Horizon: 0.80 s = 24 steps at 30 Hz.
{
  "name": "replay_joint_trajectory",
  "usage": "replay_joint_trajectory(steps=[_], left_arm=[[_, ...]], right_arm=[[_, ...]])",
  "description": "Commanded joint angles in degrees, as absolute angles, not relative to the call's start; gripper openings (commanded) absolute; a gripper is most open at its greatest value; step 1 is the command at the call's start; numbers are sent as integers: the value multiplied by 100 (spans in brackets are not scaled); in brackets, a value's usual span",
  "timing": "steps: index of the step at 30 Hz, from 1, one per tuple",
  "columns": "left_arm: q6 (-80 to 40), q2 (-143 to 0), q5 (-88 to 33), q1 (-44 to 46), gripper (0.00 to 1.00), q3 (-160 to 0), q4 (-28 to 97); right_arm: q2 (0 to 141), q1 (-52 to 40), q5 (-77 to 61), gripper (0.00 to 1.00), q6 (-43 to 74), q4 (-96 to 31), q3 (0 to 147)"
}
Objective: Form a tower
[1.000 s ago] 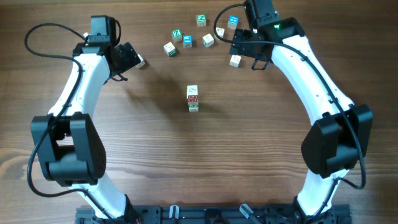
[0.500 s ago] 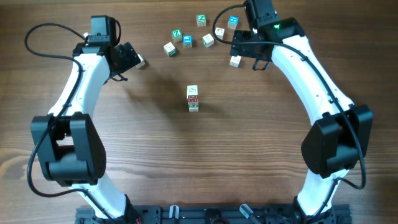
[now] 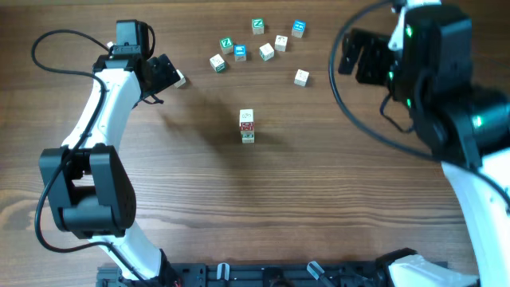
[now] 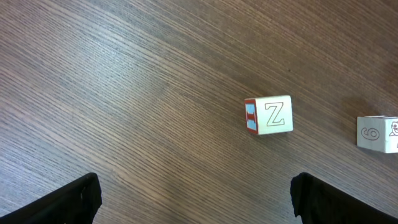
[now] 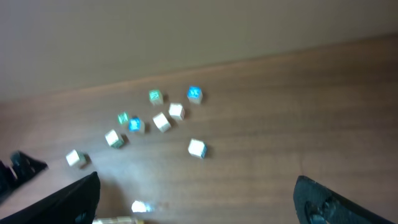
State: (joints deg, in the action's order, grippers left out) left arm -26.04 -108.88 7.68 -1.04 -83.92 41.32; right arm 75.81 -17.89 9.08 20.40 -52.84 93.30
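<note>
**Inspector:** Position of the work piece?

**Assessor:** The tower (image 3: 247,126), a one-cube-wide column of small pale wooden letter cubes with red marks above and a green-marked base, stands alone at the centre of the brown wood-grain table (image 3: 319,183). Both arms are well apart from it. The number of cubes in it cannot be told from above.

**Inspector:** Claws?

**Assessor:** The left gripper (image 3: 173,76), black and two-fingered, sits at the far left with its jaws spread wide and empty. A pale wooden Z cube (image 4: 268,116) with a red-and-blue side lies on the table ahead of it, not between the fingers. The right gripper (image 3: 361,56) hangs high over the far right, likewise released and holding nothing. The loose cubes (image 3: 266,51), pale with green and blue marks, lie scattered on the far side of the tower.

**Inspector:** Handling?

**Assessor:** Judged light, rigid and smooth-faced. Nothing appears to bind the cubes, so a sideways nudge would likely shear or topple the column.

**Inspector:** Where to take hold?

**Assessor:** Preferably nowhere on the column. An added cube is best pinched across two opposite flat faces and lowered square from above. If steadying is needed, the base cube's opposite faces are the place, since a higher grip would leave the lower cubes behind.
</note>
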Motion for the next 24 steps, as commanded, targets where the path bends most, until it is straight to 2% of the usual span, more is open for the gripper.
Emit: replay_joint_trajectory(steps=[1, 7, 18, 24], left_arm=[[-2578, -10958, 803, -102, 100, -8357, 4132], [-2578, -10958, 803, -102, 100, -8357, 4132], [-2578, -10958, 803, -102, 100, -8357, 4132], [-2578, -10958, 803, -102, 100, -8355, 4132]], right_arm=[[7146, -1758, 919, 100, 1918, -4661, 8023], [6984, -1758, 779, 100, 1629, -2178, 5712], [6418, -1197, -183, 100, 1647, -421, 3430], [5336, -1197, -353, 100, 1649, 1649, 1441]])
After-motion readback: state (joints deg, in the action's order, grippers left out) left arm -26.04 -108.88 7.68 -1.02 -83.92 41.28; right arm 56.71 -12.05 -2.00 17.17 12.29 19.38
